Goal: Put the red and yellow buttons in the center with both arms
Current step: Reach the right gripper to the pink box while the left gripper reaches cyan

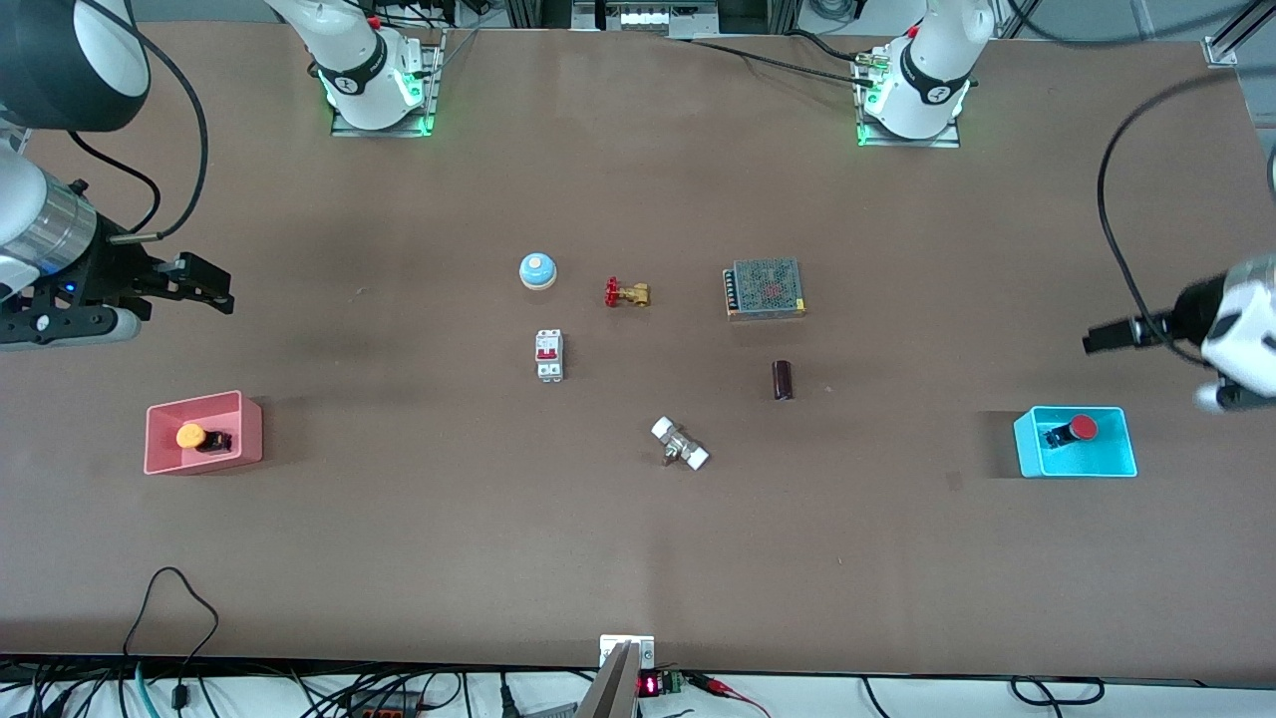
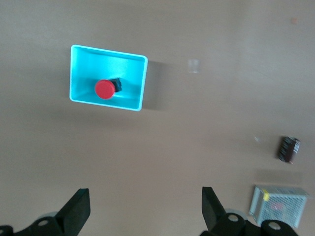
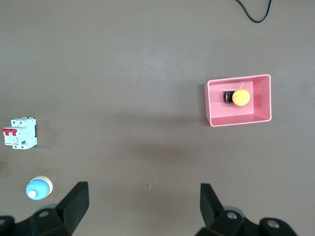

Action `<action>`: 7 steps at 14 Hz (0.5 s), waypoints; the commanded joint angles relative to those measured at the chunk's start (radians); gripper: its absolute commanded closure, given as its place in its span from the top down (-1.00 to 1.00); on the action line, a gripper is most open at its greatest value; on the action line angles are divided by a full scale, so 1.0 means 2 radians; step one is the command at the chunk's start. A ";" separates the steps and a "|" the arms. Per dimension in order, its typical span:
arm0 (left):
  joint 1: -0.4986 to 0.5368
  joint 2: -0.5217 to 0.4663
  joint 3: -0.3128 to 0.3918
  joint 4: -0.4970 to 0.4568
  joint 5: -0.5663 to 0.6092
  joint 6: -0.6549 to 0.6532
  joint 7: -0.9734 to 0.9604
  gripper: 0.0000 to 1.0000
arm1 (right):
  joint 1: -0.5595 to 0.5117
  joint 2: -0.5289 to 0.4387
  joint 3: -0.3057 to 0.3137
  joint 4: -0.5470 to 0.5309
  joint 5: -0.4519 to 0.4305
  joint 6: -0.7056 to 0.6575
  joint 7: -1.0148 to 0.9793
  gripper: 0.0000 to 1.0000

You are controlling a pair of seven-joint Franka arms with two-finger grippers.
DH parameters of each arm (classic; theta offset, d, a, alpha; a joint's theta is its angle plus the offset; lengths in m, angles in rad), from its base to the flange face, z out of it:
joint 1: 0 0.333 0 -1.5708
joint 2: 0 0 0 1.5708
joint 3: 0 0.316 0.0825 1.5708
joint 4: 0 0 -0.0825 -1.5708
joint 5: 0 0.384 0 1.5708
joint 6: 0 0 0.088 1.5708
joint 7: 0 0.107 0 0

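Observation:
The yellow button point(image 1: 191, 436) lies in a pink bin point(image 1: 204, 404) at the right arm's end of the table. It also shows in the right wrist view point(image 3: 241, 97), inside the pink bin point(image 3: 261, 105). The red button point(image 1: 1083, 428) lies in a cyan bin point(image 1: 1027, 449) at the left arm's end, and also shows in the left wrist view point(image 2: 104, 89), inside the cyan bin point(image 2: 133, 78). My right gripper point(image 1: 214, 289) point(image 3: 143, 204) is open and empty, up over bare table beside the pink bin. My left gripper point(image 1: 1097, 339) point(image 2: 146, 206) is open and empty, over bare table beside the cyan bin. The center point(image 1: 658, 369) is brown tabletop.
Around the middle lie a pale-blue bell point(image 1: 537, 270), a brass valve with a red handle point(image 1: 627, 293), a metal power supply point(image 1: 765, 288), a white circuit breaker point(image 1: 549, 355), a dark cylinder point(image 1: 783, 380) and a white fitting point(image 1: 680, 444).

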 commanded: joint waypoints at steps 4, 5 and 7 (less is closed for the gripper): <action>0.024 0.127 0.012 0.084 -0.003 0.035 0.005 1.00 | -0.023 0.035 -0.003 0.009 -0.002 0.000 -0.008 1.00; 0.026 0.135 0.012 0.079 -0.003 0.051 0.006 1.00 | -0.031 0.046 -0.003 0.008 -0.009 0.013 -0.017 1.00; 0.042 0.159 0.011 0.072 -0.002 0.104 0.007 1.00 | -0.058 0.078 -0.002 0.007 -0.022 0.063 -0.072 1.00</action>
